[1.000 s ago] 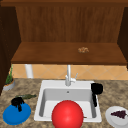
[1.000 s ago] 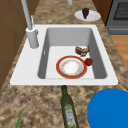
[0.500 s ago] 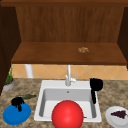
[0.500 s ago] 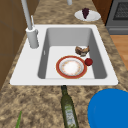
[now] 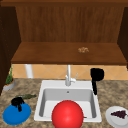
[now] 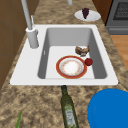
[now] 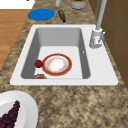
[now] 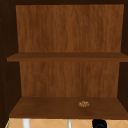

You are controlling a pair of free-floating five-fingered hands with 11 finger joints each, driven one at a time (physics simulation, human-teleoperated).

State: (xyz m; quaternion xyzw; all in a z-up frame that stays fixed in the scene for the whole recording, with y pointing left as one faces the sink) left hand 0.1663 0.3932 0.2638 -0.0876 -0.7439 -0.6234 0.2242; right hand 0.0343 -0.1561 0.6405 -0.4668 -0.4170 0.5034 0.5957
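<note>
Right hand: right of centre in the front view, in the air over the right rim of the sink, level with the tap. Its top edge also shows at the bottom right of the upper view. It stands higher in the frame than a second ago, when it hung lower against the sink's right rim, and its sideways place has barely changed. Its fingers appear to hang straight down, close together, with nothing in them, so the rise carries nothing with it. Left hand: lower left of the front view, directly over the blue plate, unmoved. Whether its fingers are curled or touch the plate cannot be told. Bottle: lying on the bench just above the blue plate in the frame. White plate with grapes: lower right corner, near the right hand but apart from it. Sink contents, left side view, all unchanged: red-rimmed plate, small red fruit just beside it, and a brown item. Shelf: upper half of the front view, bearing one small brown lump, with the right hand just below it.
</note>
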